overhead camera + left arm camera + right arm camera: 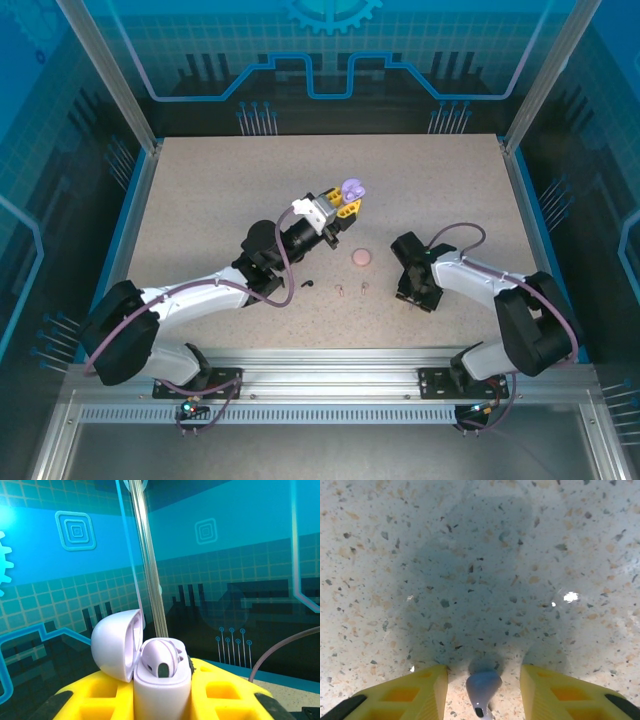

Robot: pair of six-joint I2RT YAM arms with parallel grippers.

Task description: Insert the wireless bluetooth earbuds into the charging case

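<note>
- Gripped open lilac round plastic charging case (160,685) in left hand (345,206), just beyond pink round case (361,257).
- Spread right hand (483,671) wide around pale stemmed earbud (482,690) on speckled worktop (470,555), right of pink round case.

Lit brightly and evenly, in sharp focus. Cast a soft grey shadow on the speckled table (365,555), one small glare spot beside it.

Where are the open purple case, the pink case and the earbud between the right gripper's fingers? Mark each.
purple case (162,692): left wrist view, front of its base.
pink case (361,257): top external view, middle of its top.
earbud (482,685): right wrist view, its rounded head.
</note>
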